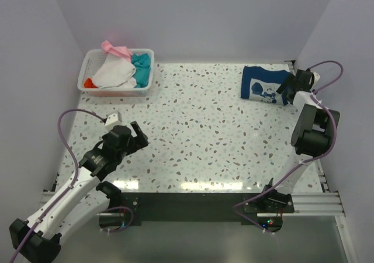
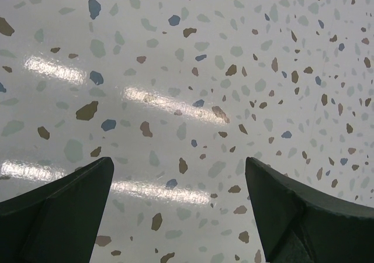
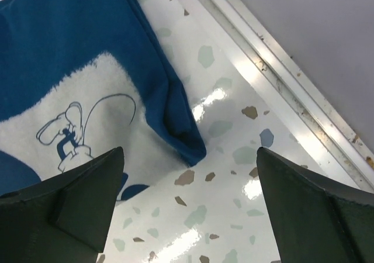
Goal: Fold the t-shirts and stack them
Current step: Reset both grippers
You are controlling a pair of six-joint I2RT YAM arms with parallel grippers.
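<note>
White basket (image 1: 117, 91) sits at the speckled table's (image 1: 210, 134) far-left corner

Lighting: bright, even, from overhead; walls (image 1: 193, 17) carry pale lilac cast. Table (image 1: 204, 134) glossy: short white streaks near front edge. Shadows: soft, faint.
Left wrist view: four white glare streaks on table (image 2: 175, 52); fingers (image 2: 58, 210) dark, slightly soft.
Right wrist view: glare patches beside shirt (image 3: 70, 52); print sharp; fingers (image 3: 64, 204) near-black, little detail.
</note>
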